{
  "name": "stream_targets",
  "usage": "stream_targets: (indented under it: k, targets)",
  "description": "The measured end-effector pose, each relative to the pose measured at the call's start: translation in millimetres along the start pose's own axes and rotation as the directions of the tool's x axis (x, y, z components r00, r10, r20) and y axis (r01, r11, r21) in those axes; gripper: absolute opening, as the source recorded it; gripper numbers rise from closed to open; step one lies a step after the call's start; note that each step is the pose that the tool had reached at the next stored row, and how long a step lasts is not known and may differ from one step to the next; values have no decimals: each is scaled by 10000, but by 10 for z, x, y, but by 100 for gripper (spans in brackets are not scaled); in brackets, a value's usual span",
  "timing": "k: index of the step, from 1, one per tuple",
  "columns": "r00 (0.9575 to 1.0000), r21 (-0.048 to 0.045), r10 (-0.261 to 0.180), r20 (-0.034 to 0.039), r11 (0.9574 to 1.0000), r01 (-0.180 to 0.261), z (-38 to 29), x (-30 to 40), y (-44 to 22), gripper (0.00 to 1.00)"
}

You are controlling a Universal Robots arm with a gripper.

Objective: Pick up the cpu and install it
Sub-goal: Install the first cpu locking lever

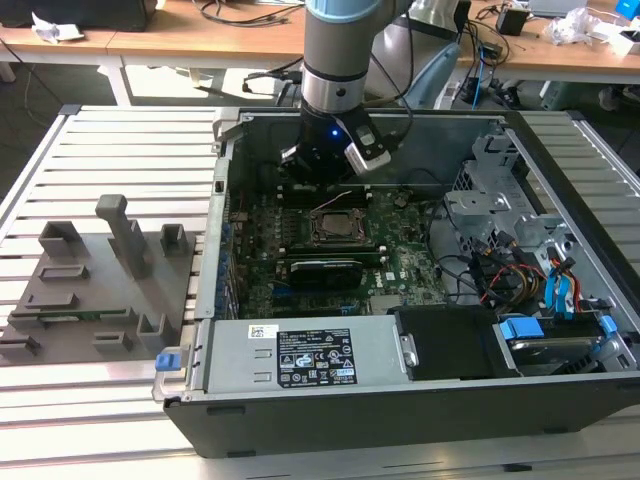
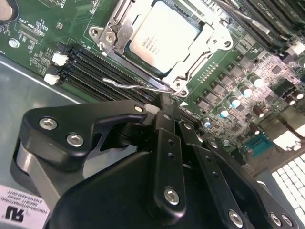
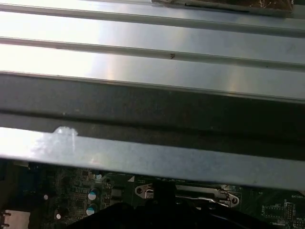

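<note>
**CPU seated, latch still up**

Your cpu [image 2: 163,37] already lies in the socket [image 2: 190,57], retention lever [image 2: 138,87] unlatched. The tool [image 2: 164,112] hangs beside the socket, fingers pressed together and pinching nothing.

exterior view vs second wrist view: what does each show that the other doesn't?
Exterior view: the whole open computer case, the grey fixture blocks on the slatted table, the arm. Second wrist view: the cpu seated in its socket, its retention lever, memory slots, the gripper close up. Both: the motherboard and the socket.
</note>
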State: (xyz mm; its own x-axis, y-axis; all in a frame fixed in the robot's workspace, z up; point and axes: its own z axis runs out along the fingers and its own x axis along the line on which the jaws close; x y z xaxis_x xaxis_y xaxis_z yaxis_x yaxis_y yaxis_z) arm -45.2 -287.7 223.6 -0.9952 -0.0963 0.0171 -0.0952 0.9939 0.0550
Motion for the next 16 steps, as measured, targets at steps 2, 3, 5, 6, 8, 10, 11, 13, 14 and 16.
stream_targets:
  k: [2, 3, 5, 6, 8, 10, 11, 13, 14, 16]
  targets:
    - [10000, 1, -7, -1, 10000, 7, 28, -10, 10, 11]
    - [10000, 2, -18, -3, 10000, 18, 38, -24, 12, 11]
    - [10000, 2, -42, -4, 10000, 42, 48, -53, 10, 11]
    - [10000, 2, -51, -4, 10000, 51, 51, -62, 9, 11]
    - [10000, 0, -68, -5, 10000, 68, 62, -89, 7, 11]
    - [10000, 2, -79, -10, 10000, 79, 75, -112, 5, 11]
    - [10000, 1, -84, -13, 10000, 84, 82, -126, 3, 11]
    - [10000, 2, -92, -19, 10000, 92, 95, -148, 1, 11]
    - [10000, 1, -97, -21, 10000, 97, 103, -159, -1, 11]
    - [9999, 1, -114, -30, 9999, 114, 125, -196, -4, 11]
